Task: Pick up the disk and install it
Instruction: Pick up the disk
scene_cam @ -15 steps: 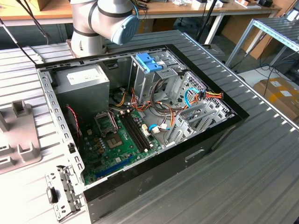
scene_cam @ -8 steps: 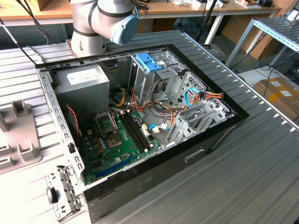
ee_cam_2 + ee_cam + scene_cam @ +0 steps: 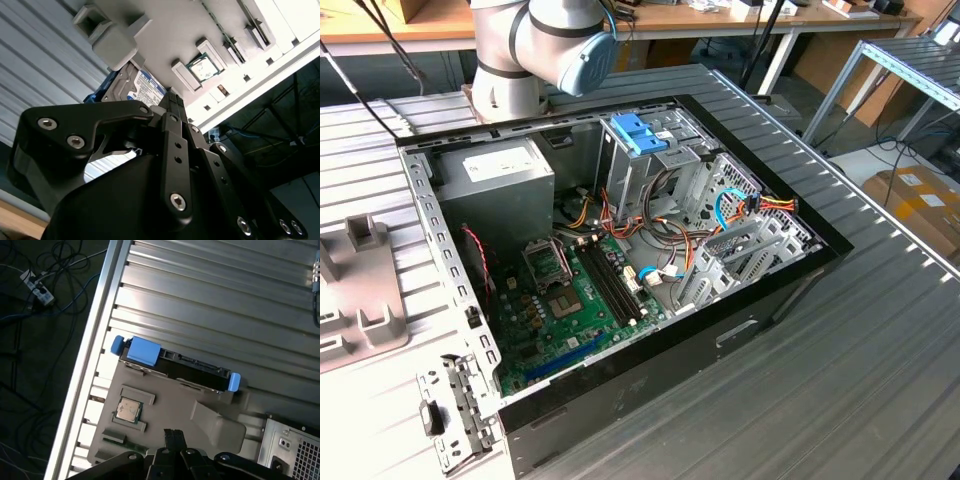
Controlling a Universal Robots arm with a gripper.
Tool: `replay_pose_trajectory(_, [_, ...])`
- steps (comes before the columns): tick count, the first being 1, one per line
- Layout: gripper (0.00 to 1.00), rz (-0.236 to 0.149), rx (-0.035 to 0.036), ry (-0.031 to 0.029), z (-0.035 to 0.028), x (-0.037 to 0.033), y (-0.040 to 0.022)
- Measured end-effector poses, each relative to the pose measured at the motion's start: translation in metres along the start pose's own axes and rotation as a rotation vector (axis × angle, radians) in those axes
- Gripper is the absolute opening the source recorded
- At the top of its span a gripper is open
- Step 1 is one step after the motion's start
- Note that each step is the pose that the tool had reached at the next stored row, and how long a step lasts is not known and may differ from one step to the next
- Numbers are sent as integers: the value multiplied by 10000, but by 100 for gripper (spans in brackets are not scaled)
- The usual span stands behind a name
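Note:
The disk (image 3: pixel 175 367) is a grey drive in light-blue rails with a blue tab. It stands on its side at the edge of a grey fixture tray (image 3: pixel 165 410), next to the ribbed metal table. In the second wrist view the disk (image 3: pixel 145 87) shows its blue-and-white label just beyond the fingertips. My gripper (image 3: pixel 173 432) hovers over the tray, a short way from the disk and not touching it. Its two black fingers (image 3: pixel 172 100) are pressed together with nothing between them.
A bare processor chip (image 3: pixel 129 409) sits in a pocket of the tray. The open computer case (image 3: pixel 620 250) lies on the table, with a metal drive cage topped by a blue latch (image 3: pixel 638 130). The arm's base (image 3: pixel 540 50) stands behind it. Cables lie on the floor (image 3: pixel 35 285).

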State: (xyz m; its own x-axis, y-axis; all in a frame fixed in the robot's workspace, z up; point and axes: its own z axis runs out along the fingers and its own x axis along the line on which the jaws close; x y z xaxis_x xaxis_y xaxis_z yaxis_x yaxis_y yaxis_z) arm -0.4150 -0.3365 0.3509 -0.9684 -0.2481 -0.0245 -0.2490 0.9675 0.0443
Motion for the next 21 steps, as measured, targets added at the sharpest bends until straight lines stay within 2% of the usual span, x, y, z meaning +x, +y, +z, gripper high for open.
replay_pose_trajectory(9, [11, -687, -17, 31, 0, 0, 0])
replay_pose_trajectory(18, [11, -1203, -30, 54, 0, 0, 0])
replay_pose_trajectory(21, [11, -1537, -38, 69, 0, 0, 0])
